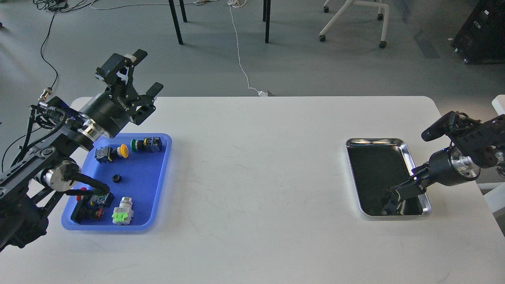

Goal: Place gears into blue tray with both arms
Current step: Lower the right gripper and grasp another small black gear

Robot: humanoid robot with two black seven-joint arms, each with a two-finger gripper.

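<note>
The blue tray [146,185] lies at the table's left. One small black gear [116,178] rests in its middle, among coloured push-button switches. My left gripper [148,70] hangs open and empty in the air beyond the tray's back edge. My right gripper [392,200] reaches down into the front right part of the steel tray [375,161]. Its fingers are dark against the tray's dark bottom, so their state does not show. No gear shows in the steel tray; the spot under the gripper is hidden.
In the blue tray are a yellow switch [112,153], a green switch [146,144], a silver and green switch [123,212] and a red and black switch [88,205]. My left forearm hangs over that tray's left side. Bare white table [256,177] lies between the trays.
</note>
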